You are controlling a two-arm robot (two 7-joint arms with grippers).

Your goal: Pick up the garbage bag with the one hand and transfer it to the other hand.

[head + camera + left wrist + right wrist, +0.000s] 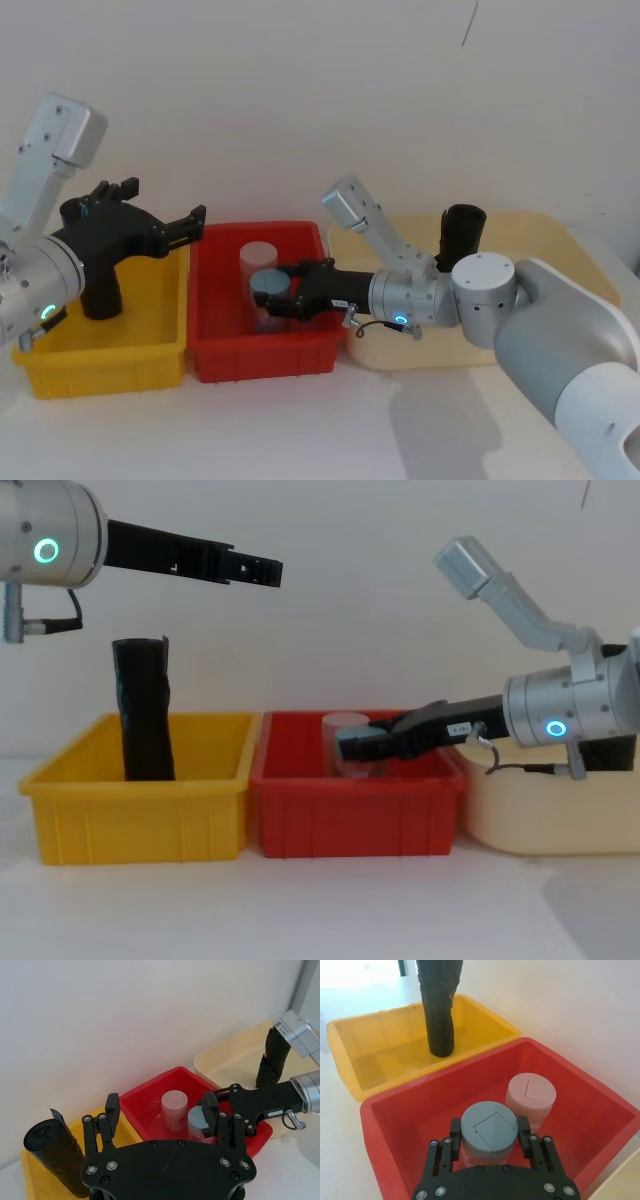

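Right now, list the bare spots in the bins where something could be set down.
Yellow bin: floor bare beside the garbage bag.
Red bin: bare toward its yellow-bin side; crowded where the right end effector straddles the grey-lidded jar beside the pink-lidded jar.
Cream tray: bare beside the slimmer black roll.

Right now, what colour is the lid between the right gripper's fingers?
Grey-blue lid, clearest in the right wrist view.

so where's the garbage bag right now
The garbage bag stands upright in the yellow bin on the robot's left, next to the red bin, with the left gripper open in the air above it.
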